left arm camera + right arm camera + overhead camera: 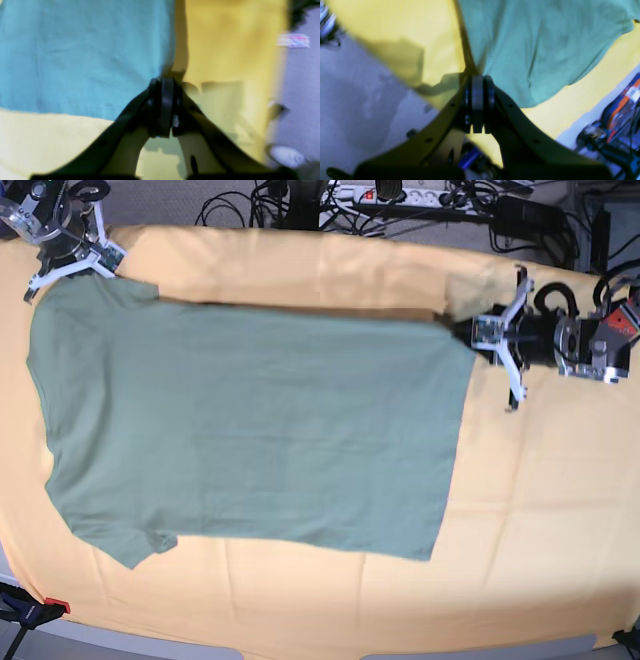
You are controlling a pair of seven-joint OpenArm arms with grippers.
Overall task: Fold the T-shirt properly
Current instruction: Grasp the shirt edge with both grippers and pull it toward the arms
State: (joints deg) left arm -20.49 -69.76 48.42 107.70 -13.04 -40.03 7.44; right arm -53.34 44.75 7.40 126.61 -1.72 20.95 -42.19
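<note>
Both arms pinch the far corners of the spread shirt.

The shirt's far side is held up off the orange-yellow cloth [540, 510] covering the desk, collar end left, hem right. Left fingers [162, 85] are clenched on the hem corner at far right; right fingers [478, 80] are clenched on the shoulder corner at far left. Cables [400, 200] run along the desk's far edge.
</note>
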